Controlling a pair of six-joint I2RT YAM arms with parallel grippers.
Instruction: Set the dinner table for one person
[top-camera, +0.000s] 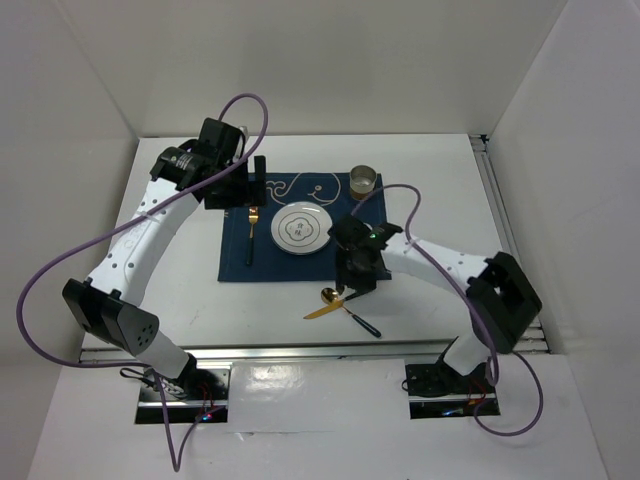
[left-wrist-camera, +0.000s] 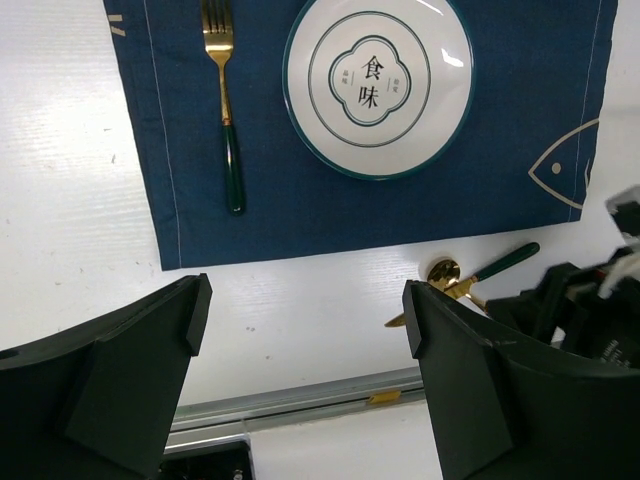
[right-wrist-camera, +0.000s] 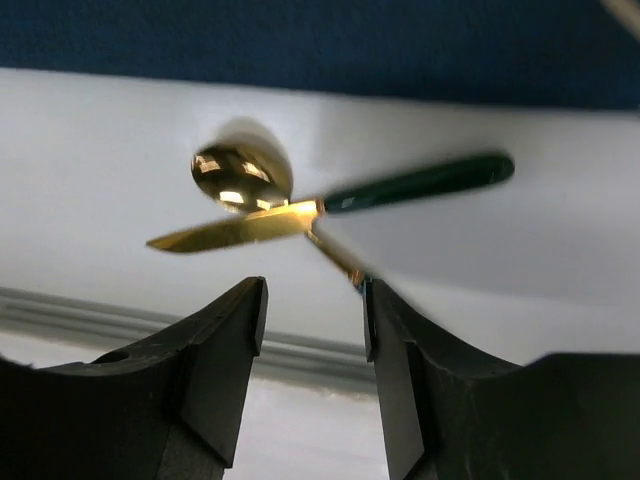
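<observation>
Where the white dinner table (top-camera: 260, 310) spreads out beyond the arm bases, a navy placemat (top-camera: 235, 262) is laid at its middle. A white plate (top-camera: 300, 229) with a green rim is set at the centre of the placemat. A gold fork (top-camera: 252, 232) with a dark green handle is laid just to the plate's left, tines pointing away from the arms. A small metal cup (top-camera: 363, 180) is stood at the placemat's far right corner; whether it rests wholly on the cloth cannot be told. Off the cloth, on bare table between the placemat's near right corner and the near rail (left-wrist-camera: 300, 400), a gold spoon (right-wrist-camera: 242, 178) and a gold-bladed knife (right-wrist-camera: 325, 206) are crossed. The blade is pointed left and its green handle right. The right gripper (right-wrist-camera: 312, 290) is held just above this pair, its jaws partly parted, with bare table seen in the gap and nothing clamped between them. The spoon's stem is lost at the tip of one finger, and contact there cannot be judged, the wrist view being blurred. The left gripper (left-wrist-camera: 307, 290) is held well above the far left corner of the placemat, jaws spread wide and empty.
</observation>
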